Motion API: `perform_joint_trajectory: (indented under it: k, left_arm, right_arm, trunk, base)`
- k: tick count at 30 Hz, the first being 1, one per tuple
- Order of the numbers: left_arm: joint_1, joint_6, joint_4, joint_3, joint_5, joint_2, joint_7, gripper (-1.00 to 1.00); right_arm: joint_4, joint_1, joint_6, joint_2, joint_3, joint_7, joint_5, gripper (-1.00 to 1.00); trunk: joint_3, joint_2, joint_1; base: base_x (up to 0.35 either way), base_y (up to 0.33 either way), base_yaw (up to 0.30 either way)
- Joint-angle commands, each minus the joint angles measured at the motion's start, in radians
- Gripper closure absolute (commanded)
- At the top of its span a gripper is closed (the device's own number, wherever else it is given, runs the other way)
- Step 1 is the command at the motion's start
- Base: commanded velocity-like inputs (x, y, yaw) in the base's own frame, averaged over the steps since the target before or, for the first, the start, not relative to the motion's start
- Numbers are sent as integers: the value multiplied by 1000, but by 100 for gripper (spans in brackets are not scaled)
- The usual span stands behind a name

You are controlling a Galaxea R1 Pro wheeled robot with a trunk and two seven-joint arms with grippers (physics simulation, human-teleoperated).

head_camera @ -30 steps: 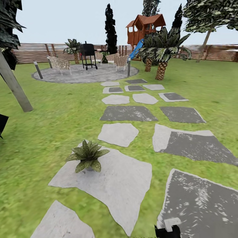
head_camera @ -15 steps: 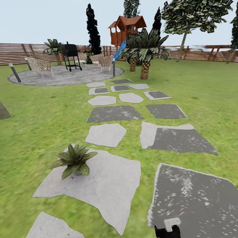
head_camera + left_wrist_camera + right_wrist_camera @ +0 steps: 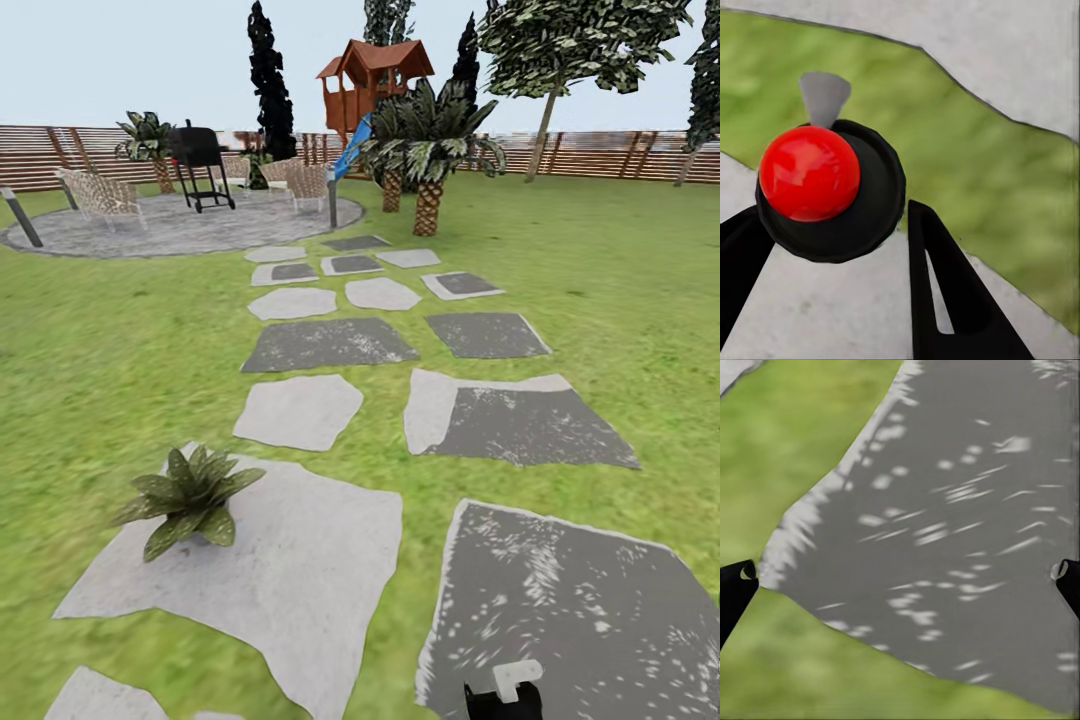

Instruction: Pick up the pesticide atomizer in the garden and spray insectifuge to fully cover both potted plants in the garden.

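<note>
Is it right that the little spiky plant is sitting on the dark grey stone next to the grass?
Not quite. In the head view the potted plant sits on the pale, light grey slab, near its edge by the grass. The dark grey slab lies further right, with no plant on it.

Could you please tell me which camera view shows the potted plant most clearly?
The head view: the potted plant sits whole on a pale stepping slab. The wrist views look at slabs and grass, the left one past a red-topped object.
</note>
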Motion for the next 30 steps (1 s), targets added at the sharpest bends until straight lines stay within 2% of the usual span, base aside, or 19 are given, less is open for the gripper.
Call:
perform_joint_trajectory:
  k: [1,18,25,30]
  left_arm:
    - [-1,-4,1,2,-11,0,5,100]
    - [1,-5,1,3,-12,3,10,100]
    - [1,-5,-1,28,-11,6,20,100]
    - [1,-5,0,29,-9,10,20,100]
  right_arm:
    - [1,-1,-2,0,-1,-7,11,-100]
    - [1,0,-2,-2,-2,-8,11,-100]
    - [1,0,-3,-2,-2,-8,11,-100]
    - [1,7,-3,-2,-2,-8,11,-100]
  trunk:
    - [-1,0,0]
    - [10,0,0]
    - [10,0,0]
    - [10,0,0]
  base:
    - [148,-254,0]
    - [155,-253,0]
    - [227,-226,0]
    - [248,-220,0]
